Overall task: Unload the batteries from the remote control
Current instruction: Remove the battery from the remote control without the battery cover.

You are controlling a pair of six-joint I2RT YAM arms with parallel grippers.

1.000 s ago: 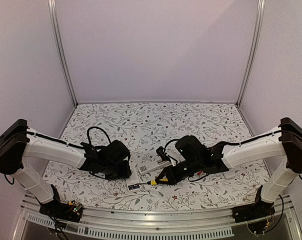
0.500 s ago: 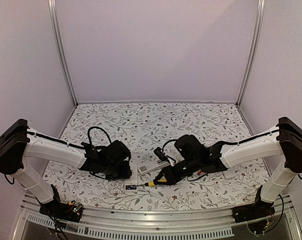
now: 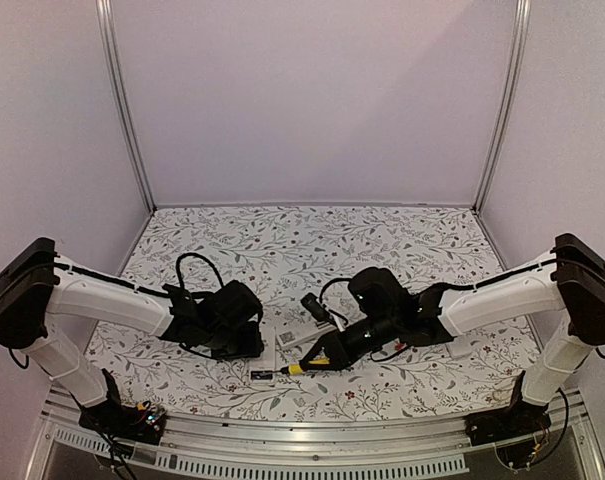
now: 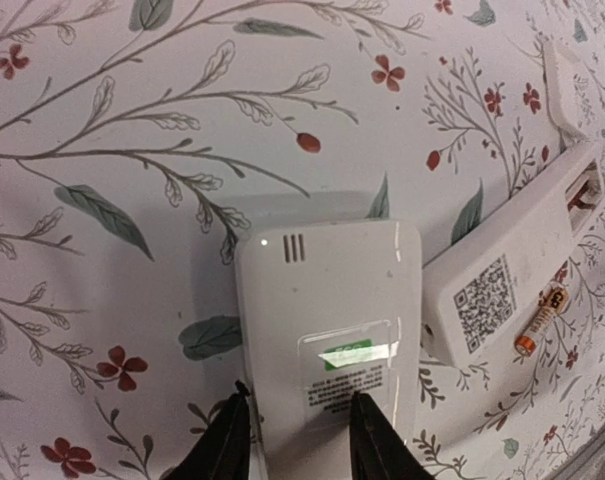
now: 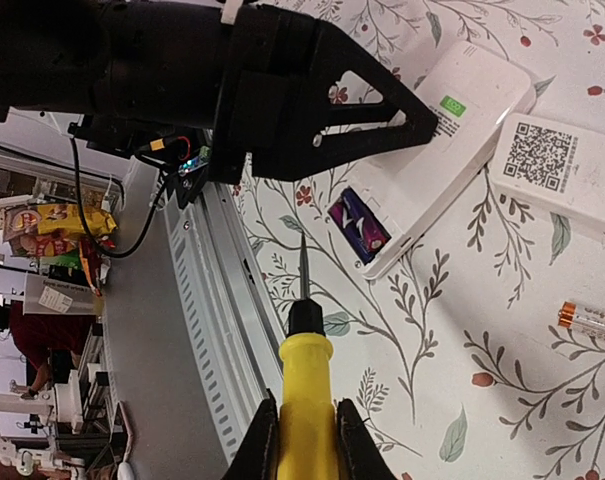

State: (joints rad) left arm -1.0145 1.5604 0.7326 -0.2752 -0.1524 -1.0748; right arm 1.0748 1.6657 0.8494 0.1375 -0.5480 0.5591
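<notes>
Gripping the white remote (image 4: 327, 320) by its long sides, the left end effector (image 4: 294, 445) stands partly open around it. The right end effector (image 5: 304, 445) is clamped on the yellow-handled tool (image 5: 304, 380), whose tip points near that remote's open end. One red-orange battery (image 4: 539, 325) lies on the floral desk (image 4: 132, 120), just beside a second QR-labelled remote (image 4: 502, 280).

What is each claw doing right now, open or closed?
Left claw: half open over the remote; grip cannot be told.
Right claw: closed on the screwdriver.
</notes>
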